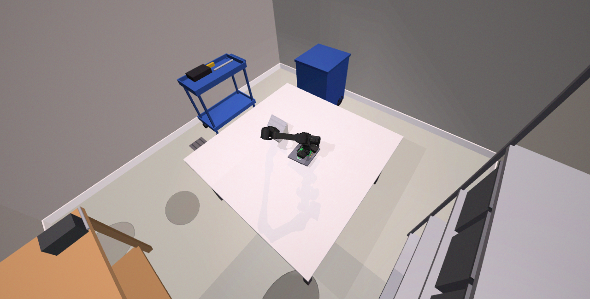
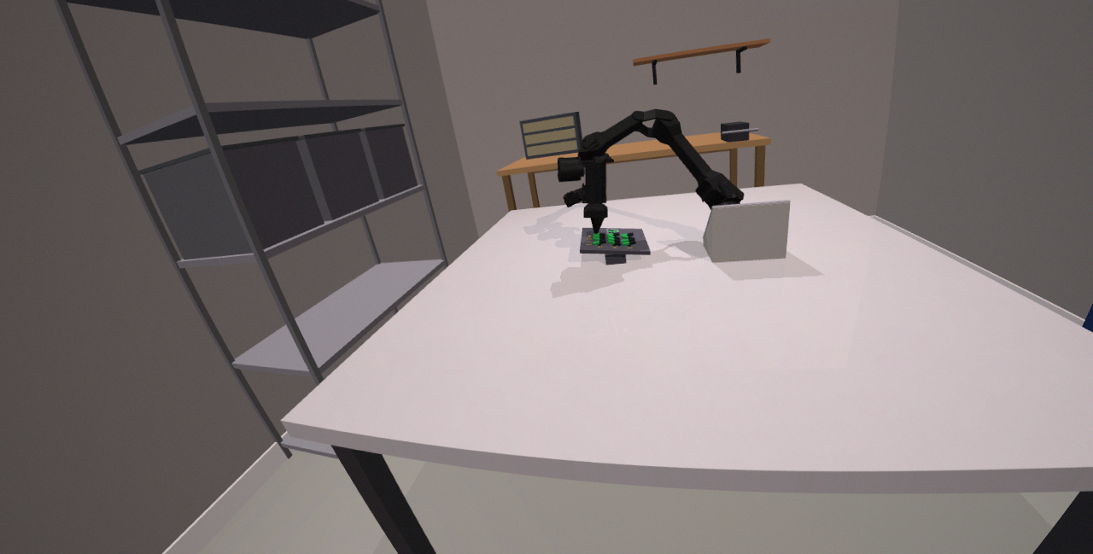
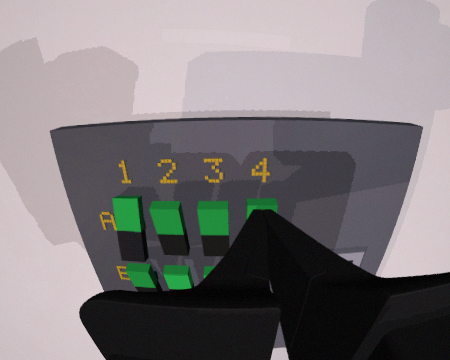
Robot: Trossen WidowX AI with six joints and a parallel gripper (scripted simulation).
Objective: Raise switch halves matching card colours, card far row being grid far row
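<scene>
The dark panel [image 1: 292, 156] [image 2: 599, 250] [image 3: 80, 155] carries rows of green and dark switches. In the wrist view, switches A1 [image 3: 127, 216], A2 [image 3: 166, 222] and A3 [image 3: 213, 222] show both halves; A1's dark half looks longer. My gripper [image 2: 597, 230] [image 3: 261, 218] is shut and empty, fingertips over A4 [image 3: 261, 204]; only A4's far green part shows, and contact is unclear. Switches B1 [image 3: 141, 276] and B2 [image 3: 178, 277] show mostly green; B3 is mostly hidden. The card [image 3: 354, 259] shows just an edge right of the fingers; its colours are hidden there. Nearer rows are hidden.
The panel stands on a white table [image 1: 255, 198] [image 2: 611, 367]. A grey wedge-shaped block [image 1: 277, 121] [image 2: 749, 231] stands by the arm's base. A shelf rack [image 2: 343, 321], a blue cart [image 1: 227, 109] and a blue cabinet [image 1: 313, 74] stand off the table.
</scene>
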